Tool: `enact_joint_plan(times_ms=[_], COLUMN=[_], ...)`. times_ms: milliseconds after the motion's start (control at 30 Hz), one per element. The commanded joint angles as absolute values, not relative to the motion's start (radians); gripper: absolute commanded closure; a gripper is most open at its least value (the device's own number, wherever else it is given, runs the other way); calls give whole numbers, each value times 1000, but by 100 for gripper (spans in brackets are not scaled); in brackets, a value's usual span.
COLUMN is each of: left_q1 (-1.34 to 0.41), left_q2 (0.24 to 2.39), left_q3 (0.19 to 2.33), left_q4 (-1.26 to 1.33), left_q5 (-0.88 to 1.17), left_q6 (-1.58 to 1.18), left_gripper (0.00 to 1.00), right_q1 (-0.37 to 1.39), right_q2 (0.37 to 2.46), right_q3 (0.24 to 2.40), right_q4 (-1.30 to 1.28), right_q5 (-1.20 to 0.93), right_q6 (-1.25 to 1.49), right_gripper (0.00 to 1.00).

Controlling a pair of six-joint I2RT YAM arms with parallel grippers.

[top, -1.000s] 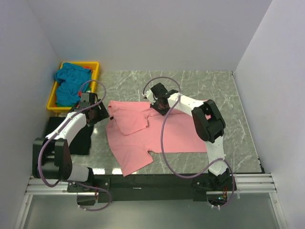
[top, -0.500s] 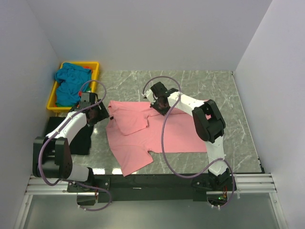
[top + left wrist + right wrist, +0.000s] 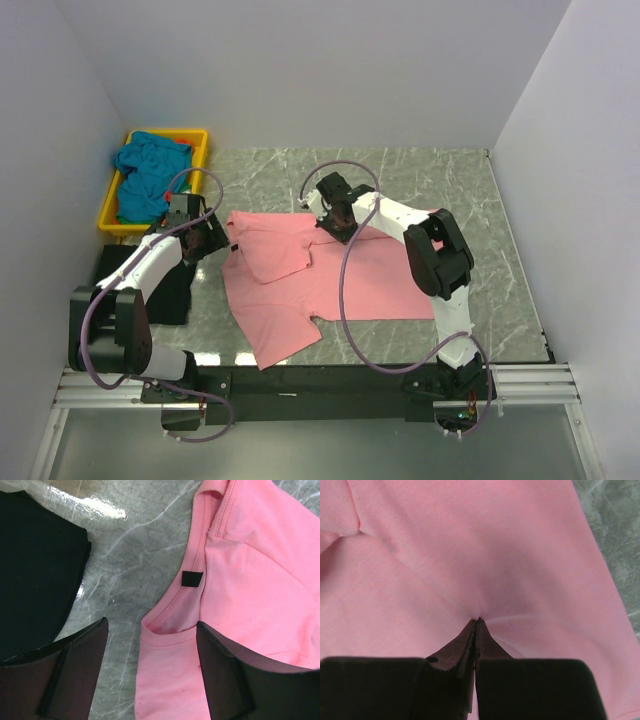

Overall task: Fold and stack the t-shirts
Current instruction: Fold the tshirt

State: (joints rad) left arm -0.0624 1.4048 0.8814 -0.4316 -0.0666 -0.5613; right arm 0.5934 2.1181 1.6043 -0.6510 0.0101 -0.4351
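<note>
A salmon pink t-shirt (image 3: 320, 270) lies spread on the marble table, with one sleeve folded in over it. My left gripper (image 3: 218, 240) is open at the shirt's left edge. In the left wrist view its jaws stand wide on either side of the collar (image 3: 165, 630), close above it, and hold nothing (image 3: 151, 626). My right gripper (image 3: 340, 224) is at the shirt's far edge. In the right wrist view it is shut on a pinch of the pink cloth (image 3: 477, 621), which puckers at the tips. A teal blue t-shirt (image 3: 145, 178) lies crumpled in the yellow tray, with a bit of orange-red cloth (image 3: 183, 143) beside it.
The yellow plastic tray (image 3: 200, 140) stands at the far left corner against the wall. A flat black cloth or pad (image 3: 165, 290) lies at the table's left edge under my left arm; it also shows in the left wrist view (image 3: 35, 565). White walls close in three sides.
</note>
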Motion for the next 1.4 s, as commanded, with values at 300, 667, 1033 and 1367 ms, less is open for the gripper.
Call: enact_joint_plan(times_ms=[300, 667, 1033, 1367], left_q1=[-67, -67, -67, -67], left_q2=[1407, 1397, 1381, 1382], left_q3=[919, 917, 916, 919], left_q4=[-428, -426, -426, -431], left_q5=[-41, -38, -35, -41], left_q6=[-545, -545, -546, -546], left_gripper=[23, 23, 23, 23], right_q1=[601, 473, 126, 84], right_q2=[2050, 1863, 1658, 1716], right_q3=[1594, 1424, 1091, 1048], right_q4=[-673, -478, -229, -169], right_q5=[-28, -155, -172, -184], right_q6=[-396, -82, 564, 730], right_gripper=[92, 57, 55, 54])
